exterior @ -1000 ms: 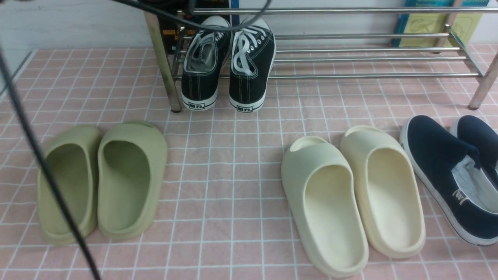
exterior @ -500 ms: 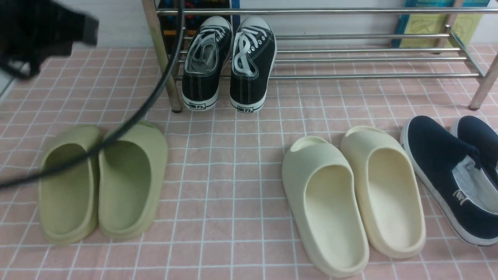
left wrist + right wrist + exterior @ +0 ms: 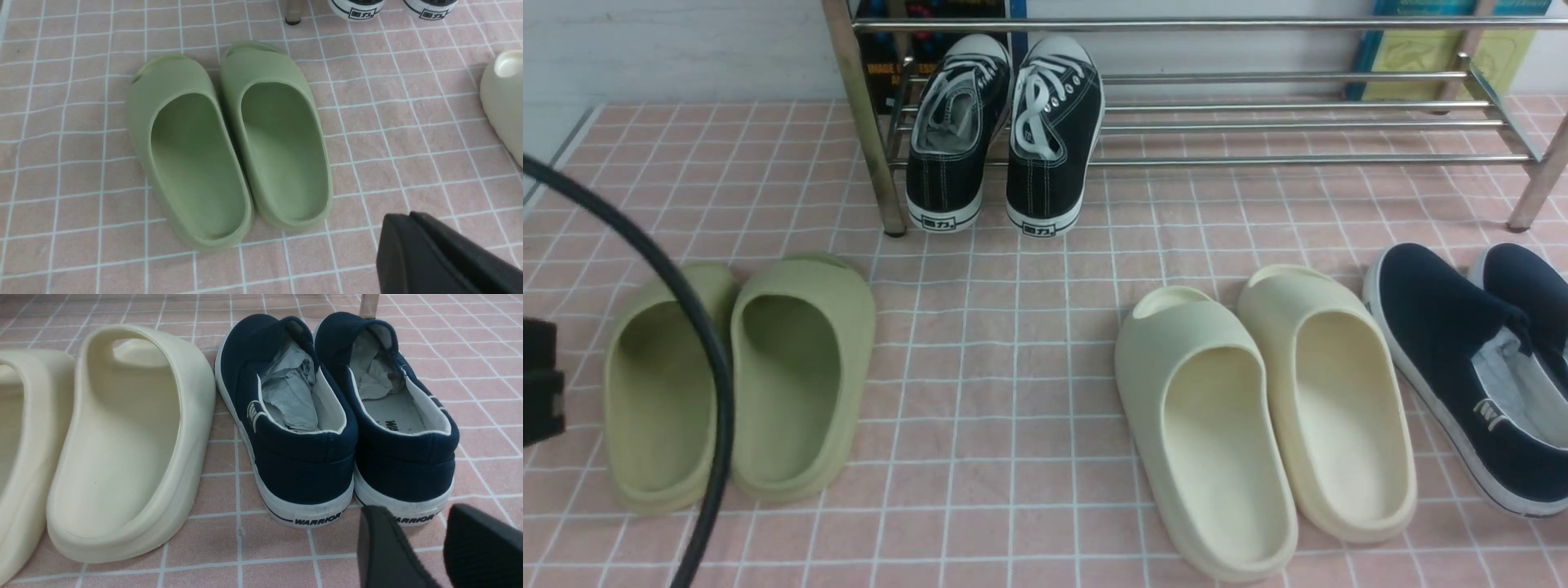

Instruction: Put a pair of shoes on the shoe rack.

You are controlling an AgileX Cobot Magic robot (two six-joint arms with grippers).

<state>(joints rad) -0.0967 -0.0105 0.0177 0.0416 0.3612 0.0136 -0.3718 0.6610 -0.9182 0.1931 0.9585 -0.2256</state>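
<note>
The pair of shoes, a left black sneaker [image 3: 956, 139] and a right one [image 3: 1049, 135] with white laces, rests side by side at the left end of the chrome shoe rack [image 3: 1298, 122]. Their toes point to the back and their heels overhang the front bar. In the left wrist view only the white heels [image 3: 355, 5] show, at the frame's edge. My left gripper [image 3: 402, 222] is shut and empty, hovering over the tiled cloth beside the green slides [image 3: 229, 139], well away from the sneakers. My right gripper [image 3: 419, 514] is open and empty on the near side of the navy slip-ons [image 3: 294, 416].
Green slides [image 3: 739, 384] lie front left, cream slides [image 3: 1258, 408] front right and navy slip-ons [image 3: 1470, 367] at the far right. A black cable [image 3: 707, 359] and part of the left arm [image 3: 539, 392] cross the left edge. A rack leg [image 3: 866, 122] stands beside the sneakers.
The left arm has drawn back from the rack toward the near left, and its gripper has shut. The sneakers stay on the rack. The right side has not moved.
</note>
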